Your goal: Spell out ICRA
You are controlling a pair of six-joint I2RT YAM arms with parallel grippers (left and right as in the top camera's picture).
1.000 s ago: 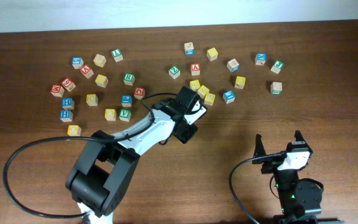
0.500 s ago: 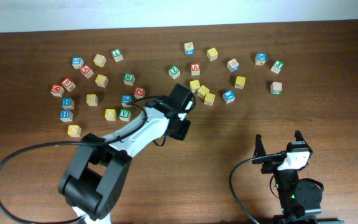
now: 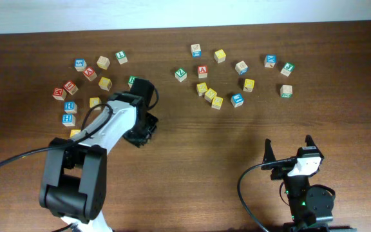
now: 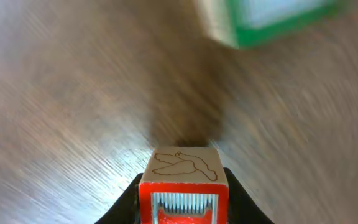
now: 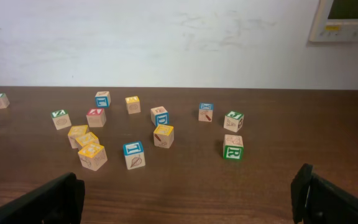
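Note:
My left gripper [image 3: 140, 133] [image 4: 184, 202] is shut on a wooden block with a red face [image 4: 183, 167] and a bird outline on top; it hangs low over the table, and the overhead view hides the block under the gripper. A blurred green-edged block [image 4: 272, 18] lies just ahead of it. Lettered blocks lie scattered at the back: a red A block [image 3: 202, 70], a blue I block [image 3: 237, 99] [image 5: 133, 151], a green R block [image 3: 286, 91] [image 5: 232, 147]. My right gripper [image 3: 288, 150] [image 5: 188, 199] is open and empty near the front right.
A left cluster of blocks [image 3: 89, 80] lies around my left arm, some hidden under it. A middle cluster of yellow blocks [image 3: 210, 95] and more blocks at the right back [image 3: 270, 61]. A white wall [image 5: 166, 37] borders the table's far edge.
My left arm has swung left from the middle cluster to the left cluster, with the block in its jaws. The right arm has not moved.

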